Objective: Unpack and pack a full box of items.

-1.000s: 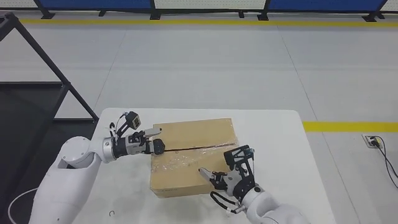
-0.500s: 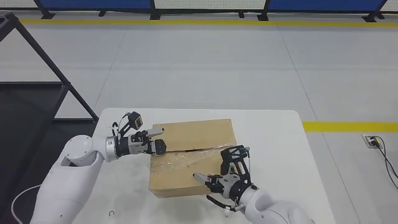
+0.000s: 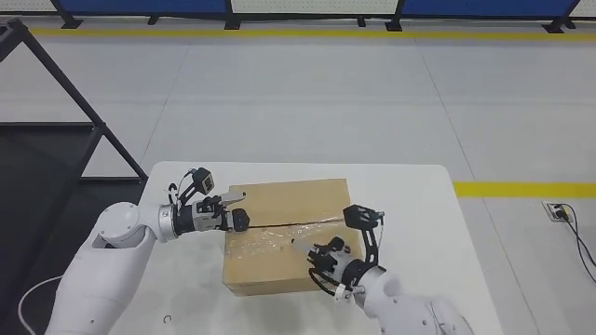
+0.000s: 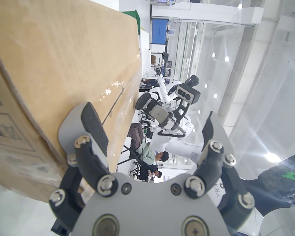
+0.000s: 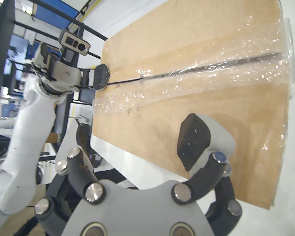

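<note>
A brown cardboard box (image 3: 289,233) is sitting on the white desk (image 3: 410,195), left of the desk's middle and reaching toward its near edge. Its top flaps are lying shut. The seam (image 5: 211,65) between the flaps is running left to right across the top. A strip of wrinkled clear tape (image 5: 199,74) is covering the seam and is folding over the box's right edge. The left claw (image 3: 235,216) is hovering at the left edge of the box, level with the left end of the seam. Its two fingers are standing well apart and are gripping nothing. In the left wrist view, one black pad (image 4: 94,124) of this claw (image 4: 150,116) is lying over the top face of the box (image 4: 51,50) just beside the seam; contact with the cardboard cannot be told. The other finger is pointing into free air. The right claw (image 3: 315,253) is hanging over the near half of the box top, near the middle of its length. Its fingers are likewise spread wide and are holding nothing. In the right wrist view, one finger of this claw (image 5: 137,133) is hanging above the near flap, and the other is reaching past the near edge of the box (image 5: 199,37). The left claw (image 5: 100,77) is showing in this same view at the far left end of the seam.
</note>
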{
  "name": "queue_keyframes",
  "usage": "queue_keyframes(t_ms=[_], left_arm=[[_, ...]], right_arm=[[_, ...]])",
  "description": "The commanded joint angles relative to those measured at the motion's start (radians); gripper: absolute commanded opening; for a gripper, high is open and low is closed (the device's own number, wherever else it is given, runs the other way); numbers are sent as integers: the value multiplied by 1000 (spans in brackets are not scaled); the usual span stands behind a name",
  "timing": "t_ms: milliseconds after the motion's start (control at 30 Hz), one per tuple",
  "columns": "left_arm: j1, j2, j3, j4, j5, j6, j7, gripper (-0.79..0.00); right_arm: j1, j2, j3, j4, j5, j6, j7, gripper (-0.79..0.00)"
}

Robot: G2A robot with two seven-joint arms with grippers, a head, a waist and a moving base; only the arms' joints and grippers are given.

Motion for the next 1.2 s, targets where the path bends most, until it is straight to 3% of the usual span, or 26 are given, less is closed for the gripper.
queue_keyframes(t_ms=[0,167,500,867,1033,1167], left_arm=[[0,0,0,0,-1,-2,-1,0],[0,2,1,-1,-3,-5,-3,0],[1,3,5,-3,-8,-10,-3,0],[-2,2,14,1,-16,-15,2,0],[-5,1,17,4,-19,-18,-1,0],[-5,2,15,10,-23,-21,1,0]], right_arm=[[1,-5,21,10,99,14,-22,0],[-2,-14,30,-2,138,97,-102,0],[-14,-14,28,-1,148,90,-117,0],[10,-64,46,42,576,284,-261,0],[26,-88,35,54,688,296,-406,0],[26,-89,32,53,689,294,-416,0]])
